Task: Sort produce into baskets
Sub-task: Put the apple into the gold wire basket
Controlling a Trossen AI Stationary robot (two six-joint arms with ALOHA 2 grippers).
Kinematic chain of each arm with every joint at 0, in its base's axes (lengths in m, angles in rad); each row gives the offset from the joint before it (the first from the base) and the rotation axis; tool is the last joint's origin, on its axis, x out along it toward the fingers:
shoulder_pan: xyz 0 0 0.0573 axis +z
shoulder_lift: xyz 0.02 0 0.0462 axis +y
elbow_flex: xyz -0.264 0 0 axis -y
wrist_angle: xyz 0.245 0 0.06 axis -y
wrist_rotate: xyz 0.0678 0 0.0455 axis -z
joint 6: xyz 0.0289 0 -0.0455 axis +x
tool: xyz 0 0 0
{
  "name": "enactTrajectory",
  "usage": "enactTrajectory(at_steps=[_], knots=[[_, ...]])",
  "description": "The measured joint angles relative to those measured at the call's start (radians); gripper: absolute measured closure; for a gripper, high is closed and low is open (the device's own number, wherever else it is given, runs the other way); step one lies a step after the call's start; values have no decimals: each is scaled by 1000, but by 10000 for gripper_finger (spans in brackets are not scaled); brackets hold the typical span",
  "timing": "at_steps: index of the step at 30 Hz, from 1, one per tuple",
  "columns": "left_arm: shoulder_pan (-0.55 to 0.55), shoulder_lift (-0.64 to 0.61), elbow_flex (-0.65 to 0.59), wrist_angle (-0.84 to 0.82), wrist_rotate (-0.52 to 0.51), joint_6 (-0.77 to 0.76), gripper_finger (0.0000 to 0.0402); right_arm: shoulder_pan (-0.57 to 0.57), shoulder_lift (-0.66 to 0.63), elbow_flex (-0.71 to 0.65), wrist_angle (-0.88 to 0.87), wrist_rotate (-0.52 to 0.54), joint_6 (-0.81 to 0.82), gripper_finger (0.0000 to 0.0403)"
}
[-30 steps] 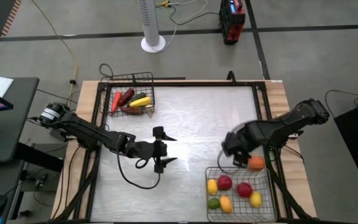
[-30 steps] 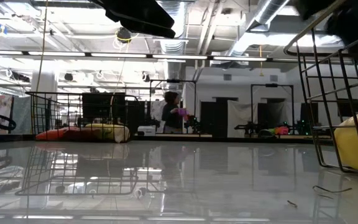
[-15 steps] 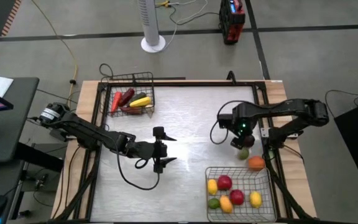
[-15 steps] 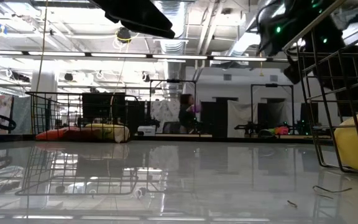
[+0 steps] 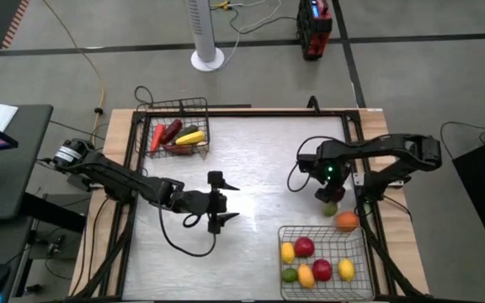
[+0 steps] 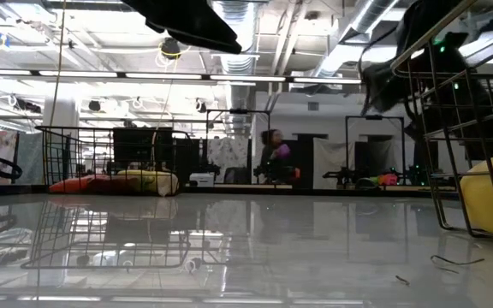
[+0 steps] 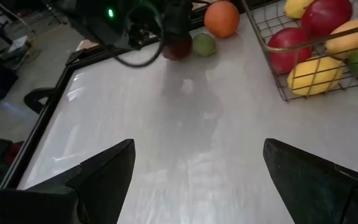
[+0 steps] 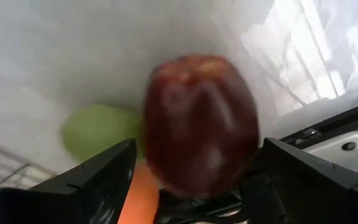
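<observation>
Straddling a dark red apple (image 8: 201, 124), the right hand (image 5: 327, 192) is spread, seemingly not yet pinching

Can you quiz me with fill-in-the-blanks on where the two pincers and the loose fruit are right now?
1. The right pincer reaches around a dark ____ apple.
2. The round orange fruit lies ____ the near wire basket.
3. The left pincer, over mid-table, holds ____.
4. The elongated pieces fill the ____ wire basket.

Missing words: red; outside; nothing; far
</observation>
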Motion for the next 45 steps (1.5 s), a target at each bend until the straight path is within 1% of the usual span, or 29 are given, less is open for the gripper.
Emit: enactTrajectory(at_steps=[3, 7, 14, 20, 25, 30, 36, 41, 45], knots=[[0, 0, 0, 2, 11, 0, 56, -1, 33, -7, 41, 8, -5, 26], [1, 0, 0, 0, 11, 0, 56, -1, 83, -8, 46, 11, -27, 34], [1, 0, 0, 0, 19, 0, 56, 4, 111, 1, 51, 11, -74, 69], [1, 0, 0, 0, 36, -1, 56, 16, 63, 90, 47, 13, -90, 71], [1, 0, 0, -5, 37, -25, 56, 78, -16, 218, 29, -30, -84, 70], [0, 0, 0, -20, 37, -53, 56, 191, -120, 338, 49, -50, -35, 70], [0, -1, 0, -35, 38, -72, 56, 401, -225, 356, 173, -58, 69, 70], [0, -1, 0, -47, 36, -73, 56, 607, -237, 356, 202, -58, 226, 70], [0, -1, 0, -40, 36, -61, 56, 757, -211, 356, 218, -60, 378, 70]])
